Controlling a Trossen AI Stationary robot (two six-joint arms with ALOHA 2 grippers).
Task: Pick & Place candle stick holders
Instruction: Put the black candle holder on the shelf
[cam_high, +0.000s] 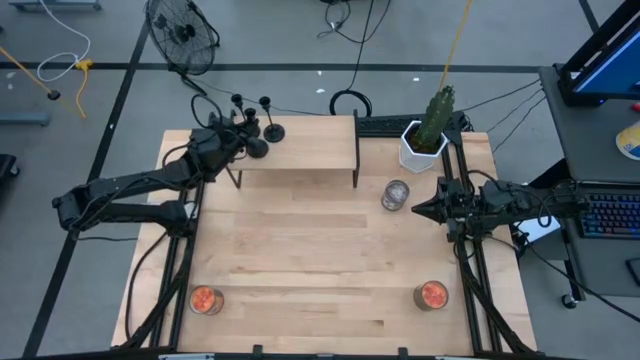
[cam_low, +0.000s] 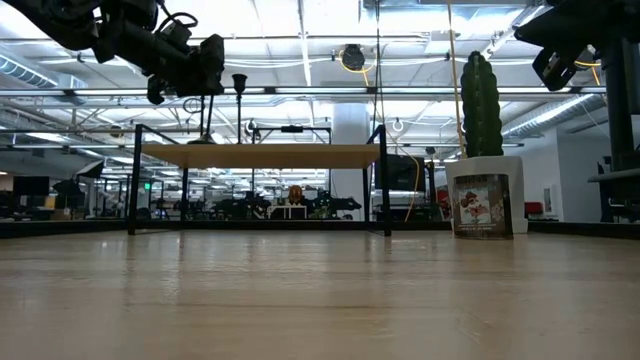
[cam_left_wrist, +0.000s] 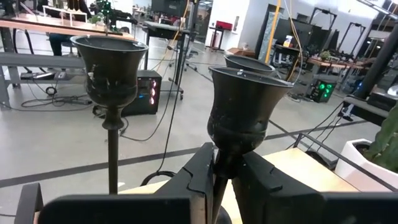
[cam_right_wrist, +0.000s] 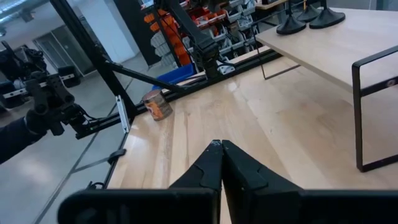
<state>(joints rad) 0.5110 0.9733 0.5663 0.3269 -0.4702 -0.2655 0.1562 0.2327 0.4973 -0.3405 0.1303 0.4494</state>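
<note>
Three black candle stick holders stand close together over the far left corner of a raised wooden shelf (cam_high: 300, 165). My left gripper (cam_high: 250, 138) reaches level over that corner and is shut on the nearest holder (cam_left_wrist: 245, 106). Its cup rises above the fingers. The second holder (cam_left_wrist: 112, 68) stands beside it and the third (cam_left_wrist: 249, 62) just behind. In the high view the bases (cam_high: 272, 131) of the free ones rest on the shelf top. My right gripper (cam_right_wrist: 221, 163) is shut and empty, hovering over the table's right side (cam_high: 415, 210). My left gripper pinches the holder's thin stem (cam_left_wrist: 221, 177) between its two fingers, just under the cup. The fingers come in level from the table's left side and lie across the stem. The holder is upright; its round base (cam_high: 257, 148) shows on the shelf's corner, below the fingers.
A cactus in a white pot (cam_high: 425, 140) stands at the far right, with a glass jar (cam_high: 395, 195) in front of it. Two orange-filled jars (cam_high: 205, 299) (cam_high: 432, 295) stand near the front edge. The shelf's black legs (cam_right_wrist: 360, 112) rise from the table's far half.
</note>
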